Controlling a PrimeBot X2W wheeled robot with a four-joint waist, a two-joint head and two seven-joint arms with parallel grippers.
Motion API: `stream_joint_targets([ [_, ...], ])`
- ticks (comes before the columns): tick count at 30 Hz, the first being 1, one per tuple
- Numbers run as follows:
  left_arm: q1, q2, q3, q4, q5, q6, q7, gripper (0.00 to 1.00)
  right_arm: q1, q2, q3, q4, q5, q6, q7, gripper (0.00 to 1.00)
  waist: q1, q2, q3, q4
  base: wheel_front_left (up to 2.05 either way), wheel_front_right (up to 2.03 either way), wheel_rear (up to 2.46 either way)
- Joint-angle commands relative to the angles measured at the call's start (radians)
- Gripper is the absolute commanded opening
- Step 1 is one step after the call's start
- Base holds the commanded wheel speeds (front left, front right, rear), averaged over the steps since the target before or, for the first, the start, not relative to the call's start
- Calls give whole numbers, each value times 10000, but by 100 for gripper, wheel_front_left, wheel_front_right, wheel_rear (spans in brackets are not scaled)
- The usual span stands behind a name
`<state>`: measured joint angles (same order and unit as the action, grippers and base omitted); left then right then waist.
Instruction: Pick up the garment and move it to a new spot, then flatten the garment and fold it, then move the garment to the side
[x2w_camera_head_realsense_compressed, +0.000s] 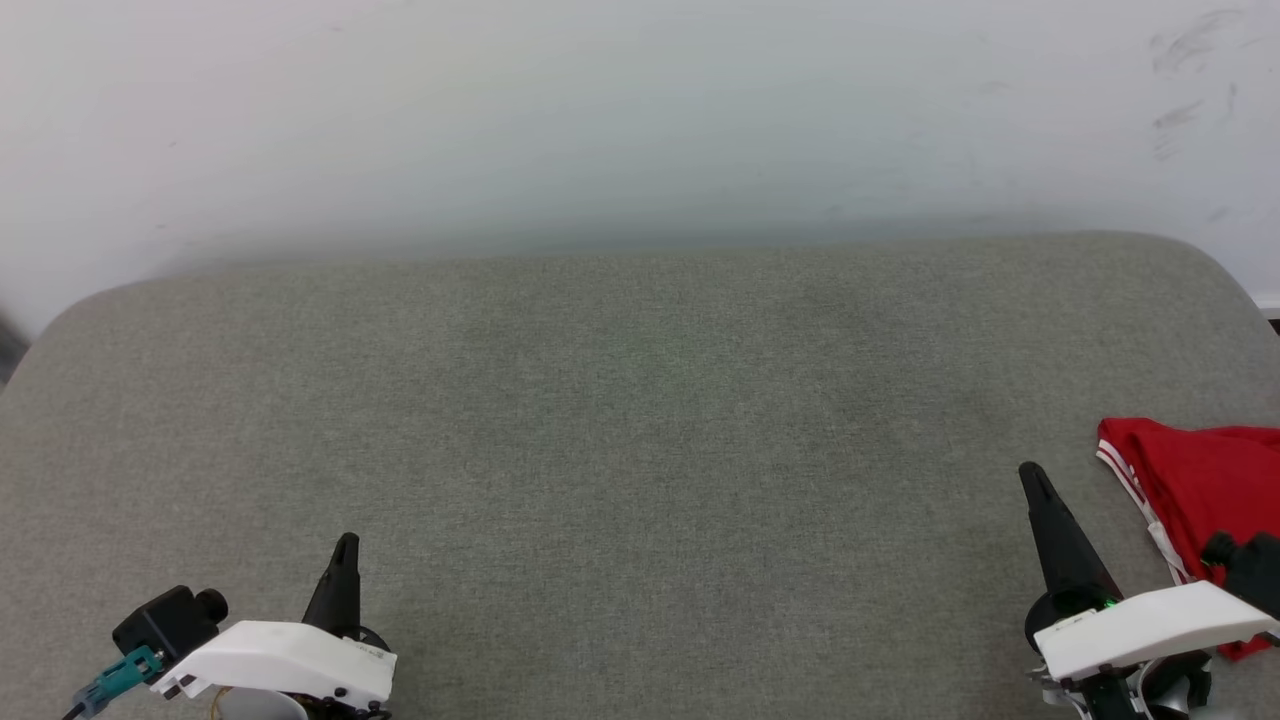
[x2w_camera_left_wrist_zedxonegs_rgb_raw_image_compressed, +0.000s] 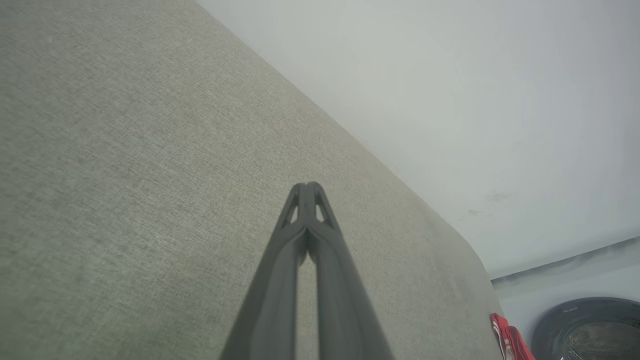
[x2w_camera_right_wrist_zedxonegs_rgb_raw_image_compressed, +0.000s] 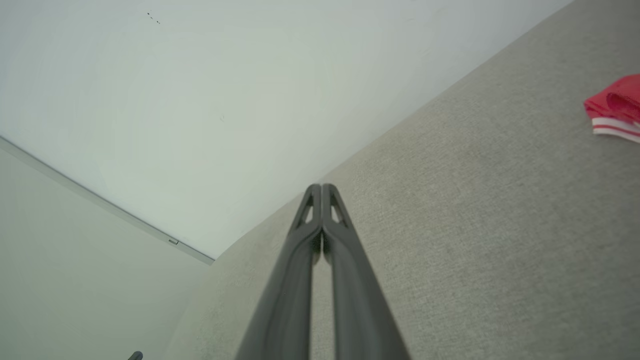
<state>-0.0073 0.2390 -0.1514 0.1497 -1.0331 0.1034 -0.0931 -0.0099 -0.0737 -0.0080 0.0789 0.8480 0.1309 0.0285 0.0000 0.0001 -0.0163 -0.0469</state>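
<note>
1. We are holding our left hand (x2w_camera_head_realsense_compressed: 345, 542) low at the near left of the grey padded bench (x2w_camera_head_realsense_compressed: 640, 400). Its two dark fingers are pressing together and gripping nothing.
2. In the left wrist view, the tips are meeting above the bench fabric, apart from the shirt.
3. We are holding our right hand (x2w_camera_head_realsense_compressed: 1030, 470) at the near right, fingers pointing up and slightly left in the head view. This hand is also fully closed and is carrying nothing.
4. The red shirt (x2w_camera_head_realsense_compressed: 1200, 490) is lying bunched on the bench at its far right edge, just beside the right hand but not touching the fingers.
5. A white band with red stripes is running along the shirt's left border, facing the right hand.
6. The white casing of our right arm is covering the near part of the shirt in the head view, and the picture's edge is cutting off the rest.
7. A pale wall (x2w_camera_head_realsense_compressed: 640, 120) is rising behind the bench.
8. A dark round object (x2w_camera_left_wrist_zedxonegs_rgb_raw_image_compressed: 590, 325) is showing beyond the bench corner in the left wrist view, near the shirt.
</note>
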Motion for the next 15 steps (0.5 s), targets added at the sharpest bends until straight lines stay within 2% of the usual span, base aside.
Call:
stream_joint_targets([
  [1,-286,-3,136,-60,-187,-117,41,0,-290,-84,-32,-51,279,0,32,0,0,-1,2,5,0,0,0],
  [15,-465,-399,660,159,-1500,-634,461,0,-466,-92,-162,330,2034,0,128,0,0,-1,35,83,0,0,0],
])
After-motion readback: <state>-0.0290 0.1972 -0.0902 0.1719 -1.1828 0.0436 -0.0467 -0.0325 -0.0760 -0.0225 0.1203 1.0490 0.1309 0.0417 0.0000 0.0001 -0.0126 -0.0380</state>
